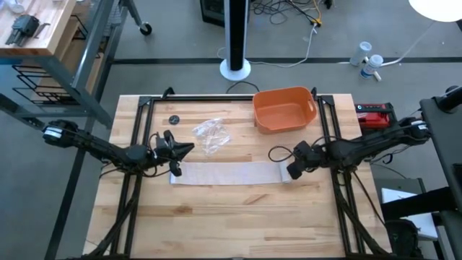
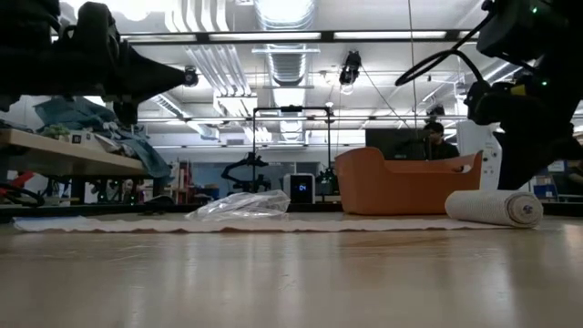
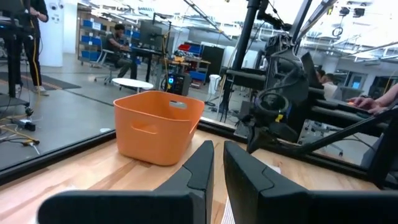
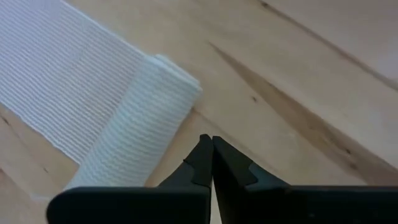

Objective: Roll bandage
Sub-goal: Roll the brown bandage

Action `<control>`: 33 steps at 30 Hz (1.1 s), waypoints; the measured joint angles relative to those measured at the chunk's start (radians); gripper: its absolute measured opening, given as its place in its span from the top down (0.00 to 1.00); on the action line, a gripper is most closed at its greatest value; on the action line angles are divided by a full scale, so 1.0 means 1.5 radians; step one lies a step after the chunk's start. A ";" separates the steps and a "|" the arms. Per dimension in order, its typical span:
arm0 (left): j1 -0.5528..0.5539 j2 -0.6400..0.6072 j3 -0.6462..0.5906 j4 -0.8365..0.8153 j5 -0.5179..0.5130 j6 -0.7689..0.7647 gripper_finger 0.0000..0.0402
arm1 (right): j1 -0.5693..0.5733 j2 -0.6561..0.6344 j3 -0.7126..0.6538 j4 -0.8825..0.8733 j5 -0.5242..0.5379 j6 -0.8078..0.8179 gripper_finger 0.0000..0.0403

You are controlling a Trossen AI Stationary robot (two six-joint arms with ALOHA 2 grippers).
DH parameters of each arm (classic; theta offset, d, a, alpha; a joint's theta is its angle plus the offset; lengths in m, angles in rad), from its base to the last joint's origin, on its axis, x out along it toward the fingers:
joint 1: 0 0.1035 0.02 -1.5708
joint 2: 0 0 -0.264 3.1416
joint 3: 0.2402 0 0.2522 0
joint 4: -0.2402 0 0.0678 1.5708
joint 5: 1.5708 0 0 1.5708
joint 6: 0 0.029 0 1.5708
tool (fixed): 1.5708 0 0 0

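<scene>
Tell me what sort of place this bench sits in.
Probably a robotics lab or workshop: exposed silver ceiling ducts overhead, blue storage bins on racks beyond, and a person seated at a desk with a monitor.

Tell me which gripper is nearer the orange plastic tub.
Right. The right gripper sits just below the orange plastic tub in the high view, by the bandage's rolled end; the left gripper is farther, across the table.
</scene>
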 joint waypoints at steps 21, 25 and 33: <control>0.000 -0.003 0.000 -0.003 0.000 0.010 0.93 | 0.021 0.074 0.001 0.128 -0.012 -0.005 1.00; 0.000 -0.003 0.000 -0.003 0.000 0.010 0.93 | 0.021 0.074 0.001 0.141 -0.012 -0.005 1.00; 0.000 -0.003 0.000 -0.003 0.000 0.010 0.93 | 0.021 0.073 0.001 0.173 -0.017 -0.006 1.00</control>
